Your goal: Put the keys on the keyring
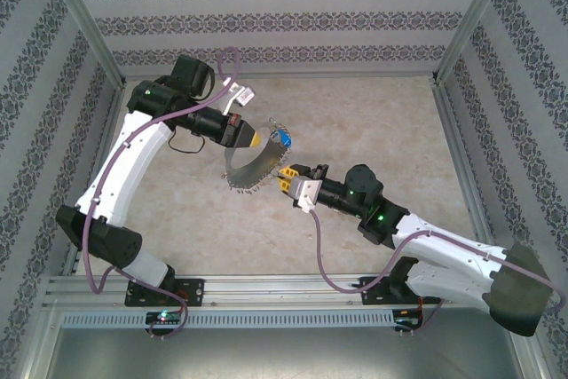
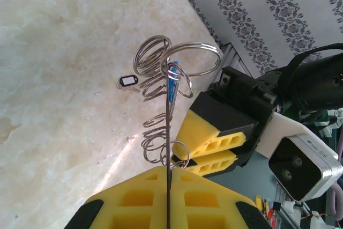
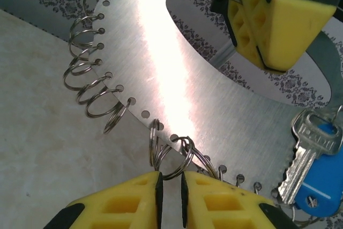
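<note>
Poised at one split ring (image 3: pixel 174 160), its black pads still apart, the right gripper (image 3: pixel 170 186) is sitting nearest the bases, fingers drawn to a narrow slit. Those fingers are showing as blocky yellow plastic w/ square honeycomb pockets.

The ring is hanging thru a hole in the lower rim of the keyring (image 3: pixel 161 68), which is hanging in the air b/w the two arms, above the desk (image 1: pixel 382 122). The keyring is reading as a flat, curved band of bright sheet metal, mirror-smooth, w/ a row of small round holes punched along its outer edge. Seen edge-on from the left wrist, it is looking like a hair-thin dark line.

More split rings (image 3: pixel 91 79), thin silvery wire coils, are dangling from the holes round the rim. By the band's right end in the right-wrist view a key (image 3: pixel 303 154) is hanging: silvery, toothed blade, squarish head, paired w/ a glossy blue plastic tag (image 3: pixel 321 189).

Further out, the left gripper (image 2: pixel 168 171) is pressing together on the band's inner edge, yellow fingers flush on the metal, no gap showing.

The desk is showing a pale, mottled cream surface, stone-like & matt. Beyond it the walls (image 1: pixel 284 19) are carrying grey floral stripes.
</note>
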### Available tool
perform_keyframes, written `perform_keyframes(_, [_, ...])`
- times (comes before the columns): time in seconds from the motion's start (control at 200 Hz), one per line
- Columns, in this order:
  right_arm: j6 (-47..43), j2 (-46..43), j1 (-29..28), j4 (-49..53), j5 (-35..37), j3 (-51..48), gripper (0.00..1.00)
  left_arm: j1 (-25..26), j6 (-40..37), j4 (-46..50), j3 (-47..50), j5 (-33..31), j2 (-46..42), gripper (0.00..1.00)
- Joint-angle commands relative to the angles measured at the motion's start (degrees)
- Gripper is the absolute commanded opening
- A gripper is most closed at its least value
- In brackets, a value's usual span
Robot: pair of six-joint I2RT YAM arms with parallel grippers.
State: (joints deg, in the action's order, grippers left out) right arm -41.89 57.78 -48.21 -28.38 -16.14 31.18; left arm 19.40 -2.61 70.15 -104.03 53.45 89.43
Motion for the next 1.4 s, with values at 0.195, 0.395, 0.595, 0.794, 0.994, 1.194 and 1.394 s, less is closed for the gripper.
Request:
perform_keyframes(0.195, [-1.4, 1.2, -0.7, -1.7, -1.4, 1.7, 0.15, -0.3, -1.1, 1.5, 0.2, 0.4, 0.7, 0.0])
perform_keyframes(0.395, [2.5, 2.9, -0.7, -3.9, -0.8, 2.1, 0.19, -0.3, -0.8, 0.9, 0.4, 1.0, 0.5, 0.0])
perform_keyframes(0.595, [3.9, 3.6, -0.7, -5.4, -0.3, 2.0, 0.2, -0.3, -0.5, 0.1, 1.2, 2.2, 0.1, 0.0])
perform_keyframes(0.794, [5.3, 5.3, -0.7, -7.0, -0.6, 2.4, 0.21, -0.4, -0.2, -0.4, 1.2, 3.3, 0.0, 0.0])
perform_keyframes(0.994, [5.8, 6.3, -0.7, -7.6, -0.3, 2.6, 0.22, -0.3, -0.3, -0.7, 1.2, 3.8, -0.5, 0.0])
perform_keyframes(1.194, [6.6, 6.5, -0.7, -8.7, 0.7, 1.9, 0.27, -0.3, 0.0, -1.3, 1.2, 4.9, -0.8, 0.0])
perform_keyframes(1.394, [7.9, 6.3, -0.6, -10.2, 2.0, 1.4, 0.25, -0.4, 0.6, -2.4, 0.8, 6.4, -1.2, 0.0])
